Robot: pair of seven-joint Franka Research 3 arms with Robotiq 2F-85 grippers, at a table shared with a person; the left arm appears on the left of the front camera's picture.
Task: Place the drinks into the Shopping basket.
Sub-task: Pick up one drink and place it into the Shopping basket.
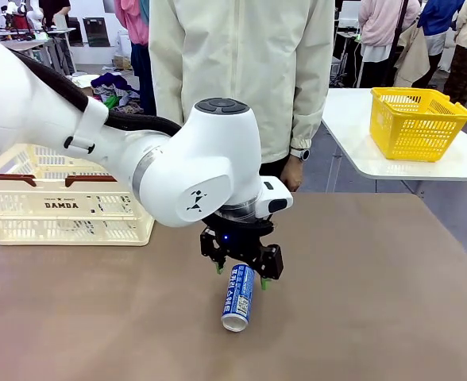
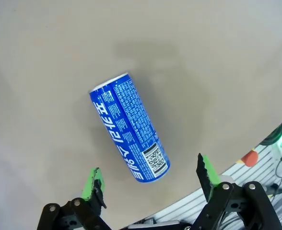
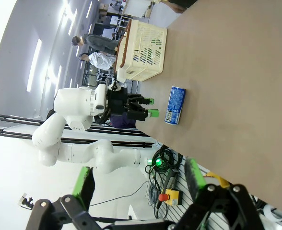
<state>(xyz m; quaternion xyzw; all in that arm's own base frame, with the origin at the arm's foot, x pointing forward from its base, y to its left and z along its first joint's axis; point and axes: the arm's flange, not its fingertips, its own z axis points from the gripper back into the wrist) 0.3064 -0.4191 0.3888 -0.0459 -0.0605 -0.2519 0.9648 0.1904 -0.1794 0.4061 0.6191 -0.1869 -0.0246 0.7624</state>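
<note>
White rounded arm (image 1: 178, 171) (black cable alongside); black hand (image 1: 241, 276), green pads.

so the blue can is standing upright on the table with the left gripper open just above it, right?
Not quite: the blue can is lying on its side on the table, not standing upright. The front view shows this, and the left wrist view confirms it. The rest holds: the left gripper is open just above it.

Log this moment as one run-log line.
left gripper: open, above blue can | blue can: lying on table, untouched | right gripper: open, away, holding nothing | Shopping basket: far left
</note>
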